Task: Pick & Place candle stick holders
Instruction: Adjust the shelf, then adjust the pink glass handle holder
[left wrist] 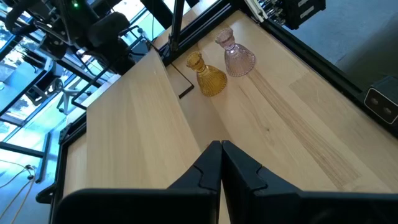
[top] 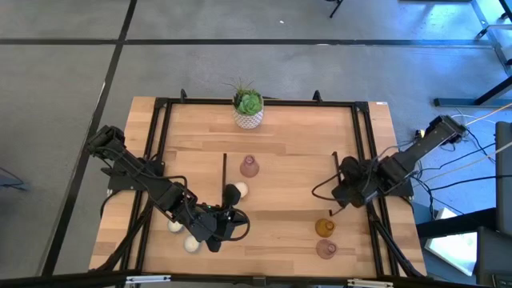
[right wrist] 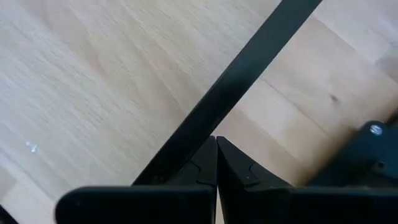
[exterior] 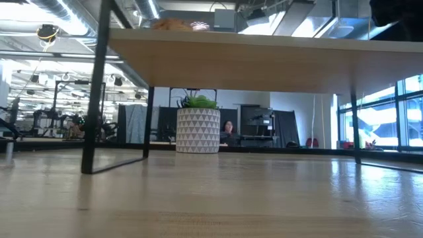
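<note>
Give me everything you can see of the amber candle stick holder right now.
The amber candle stick holder looks like ribbed translucent glass: a rounded body, narrow neck and flared lip. It stands upright on the wooden table near the front right, close beside a pink holder, seemingly not touching it. No gripper is on it.

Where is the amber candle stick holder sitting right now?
In the high view the amber holder stands on the table's right side near the front edge, just behind a pink holder and in front of the right gripper.
</note>
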Controlling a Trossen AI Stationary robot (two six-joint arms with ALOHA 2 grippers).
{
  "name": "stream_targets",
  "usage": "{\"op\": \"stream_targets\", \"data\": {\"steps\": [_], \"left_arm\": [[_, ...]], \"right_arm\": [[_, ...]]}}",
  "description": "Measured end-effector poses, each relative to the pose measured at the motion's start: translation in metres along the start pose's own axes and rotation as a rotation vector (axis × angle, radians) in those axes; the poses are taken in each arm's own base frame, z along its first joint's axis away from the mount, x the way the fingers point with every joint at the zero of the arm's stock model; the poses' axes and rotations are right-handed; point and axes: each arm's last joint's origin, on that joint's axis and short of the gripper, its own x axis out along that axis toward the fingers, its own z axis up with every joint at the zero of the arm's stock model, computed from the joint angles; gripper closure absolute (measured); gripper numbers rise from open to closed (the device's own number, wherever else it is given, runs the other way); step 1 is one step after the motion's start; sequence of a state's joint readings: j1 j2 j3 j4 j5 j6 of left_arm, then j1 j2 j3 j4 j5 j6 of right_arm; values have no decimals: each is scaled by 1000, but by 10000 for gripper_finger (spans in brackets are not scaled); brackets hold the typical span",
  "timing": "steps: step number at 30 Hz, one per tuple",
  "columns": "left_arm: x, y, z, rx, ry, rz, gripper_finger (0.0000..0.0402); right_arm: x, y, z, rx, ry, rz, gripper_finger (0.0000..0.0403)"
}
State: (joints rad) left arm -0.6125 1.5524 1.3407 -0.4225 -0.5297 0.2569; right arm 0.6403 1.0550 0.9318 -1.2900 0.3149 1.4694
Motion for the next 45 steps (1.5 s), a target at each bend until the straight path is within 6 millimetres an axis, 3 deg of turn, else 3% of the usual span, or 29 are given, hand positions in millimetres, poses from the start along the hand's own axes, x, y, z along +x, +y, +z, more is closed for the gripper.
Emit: {"op": "stream_targets", "data": {"steps": [9,17,29,34,39,45], "left_arm": [[0,0,0,2,7,17,399],[-6,2,-3,-20,77,250,399],[-6,2,-3,-18,81,255,400],[-6,4,3,-27,33,278,400],[-7,6,11,-39,-37,293,400],[-13,5,15,-70,-32,421,400]], "right_arm": [[14,18,9,-46,-13,22,403],[21,31,15,-80,-32,78,403],[20,38,20,-101,-60,148,403],[8,35,21,-125,-61,99,403],[-19,30,25,-153,-100,37,403],[-62,33,43,-191,-337,59,403]]}}
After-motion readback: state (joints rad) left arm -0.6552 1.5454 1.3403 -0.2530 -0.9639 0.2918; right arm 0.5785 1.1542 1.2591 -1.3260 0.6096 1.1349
